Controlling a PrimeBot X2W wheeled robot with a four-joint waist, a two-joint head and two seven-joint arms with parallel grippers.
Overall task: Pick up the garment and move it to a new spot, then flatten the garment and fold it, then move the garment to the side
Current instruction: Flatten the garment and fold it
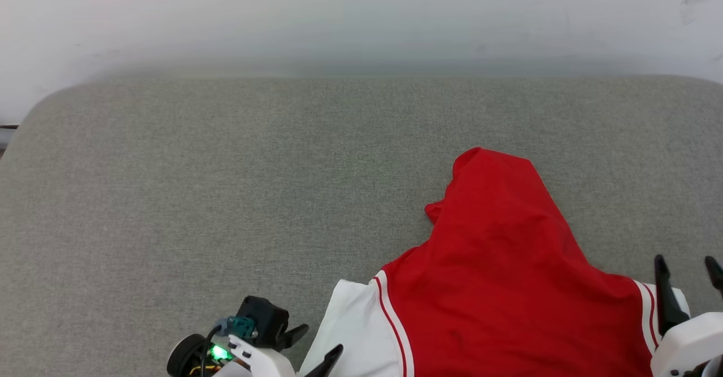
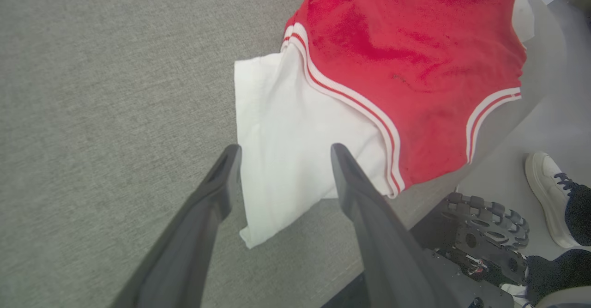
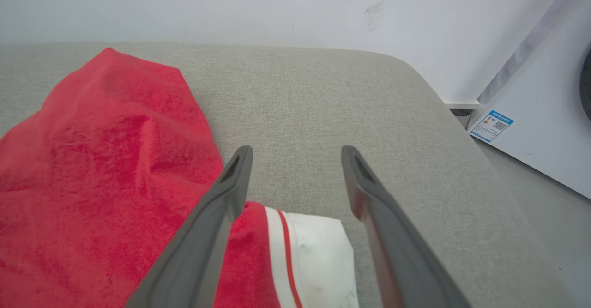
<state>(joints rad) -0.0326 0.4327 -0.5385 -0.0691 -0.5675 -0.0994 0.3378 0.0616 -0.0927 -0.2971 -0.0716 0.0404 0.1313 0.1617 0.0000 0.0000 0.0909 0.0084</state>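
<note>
The garment (image 1: 497, 264) is a red jersey with white sleeves and striped trim. It lies crumpled on the near right part of the grey padded surface (image 1: 226, 196), lettering hidden. My left gripper (image 1: 319, 343) stands open at the left white sleeve (image 2: 286, 128); in the left wrist view the left gripper (image 2: 284, 150) hovers over that sleeve, holding nothing. My right gripper (image 1: 685, 267) is open at the jersey's right edge. In the right wrist view the right gripper (image 3: 296, 151) is empty above bare surface, with the garment (image 3: 106, 160) left of it and the right sleeve (image 3: 318, 252) below.
A pale wall runs behind the surface. Its rounded right edge (image 3: 443, 128) drops to the floor beside a white appliance (image 3: 531, 114). Below the near edge sit the robot's wheeled base (image 2: 485, 225) and a person's white shoe (image 2: 547, 197).
</note>
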